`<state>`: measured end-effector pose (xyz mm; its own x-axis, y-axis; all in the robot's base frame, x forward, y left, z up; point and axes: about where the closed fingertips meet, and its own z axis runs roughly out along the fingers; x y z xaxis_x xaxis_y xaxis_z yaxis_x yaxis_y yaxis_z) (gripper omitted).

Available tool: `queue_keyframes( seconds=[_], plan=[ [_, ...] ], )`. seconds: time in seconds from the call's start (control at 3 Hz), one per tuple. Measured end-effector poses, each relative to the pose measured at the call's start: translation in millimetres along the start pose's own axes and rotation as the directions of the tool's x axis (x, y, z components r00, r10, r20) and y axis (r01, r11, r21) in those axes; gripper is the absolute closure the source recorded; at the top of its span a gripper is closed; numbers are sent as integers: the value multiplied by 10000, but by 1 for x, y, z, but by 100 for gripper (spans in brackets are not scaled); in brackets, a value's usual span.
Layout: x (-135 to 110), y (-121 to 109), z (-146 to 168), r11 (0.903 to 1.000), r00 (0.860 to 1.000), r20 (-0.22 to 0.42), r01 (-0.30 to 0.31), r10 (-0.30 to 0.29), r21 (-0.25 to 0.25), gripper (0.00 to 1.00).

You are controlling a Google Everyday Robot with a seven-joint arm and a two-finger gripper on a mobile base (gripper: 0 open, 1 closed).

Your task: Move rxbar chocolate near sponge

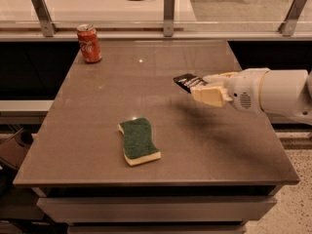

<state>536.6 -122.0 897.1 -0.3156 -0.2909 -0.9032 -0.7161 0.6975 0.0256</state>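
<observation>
Rxbar chocolate (187, 80) was off the desk (122, 82), pinched at one end by the jaws. They were closed on it over the right-hand side of the desk, and the black wrapper stuck out to the left, roughly level. A soft shadow on the surface below the white arm (278, 89) suggested that the bar hung clear of the top instead of resting on it. The sponge (139, 141) lay green face up toward the front, left of centre, well apart from the bar. An orange-red soda can (89, 43) stood upright at the far left corner, away from both.

By the look of it, the pick-up was done and the carrying step was in hand. The next move called for taking the bar forward and to the left, then lowering it onto the desk just beside the sponge, not on top of it, and only then parting the jaws. The bare surface to the right of the sponge seemed the nearest landing spot. Since the thin wrapper was held by one end, a low release looked wise.
</observation>
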Motion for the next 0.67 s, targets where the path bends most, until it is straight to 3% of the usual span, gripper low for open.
queue_keyframes(
  seconds=[0.33, 0.67],
  plan=[
    [14, 12, -17, 9997, 9997, -155, -201, 203, 154, 100],
    [28, 34, -20, 9998, 9984, -528, -202, 197, -83, 100]
  ],
)
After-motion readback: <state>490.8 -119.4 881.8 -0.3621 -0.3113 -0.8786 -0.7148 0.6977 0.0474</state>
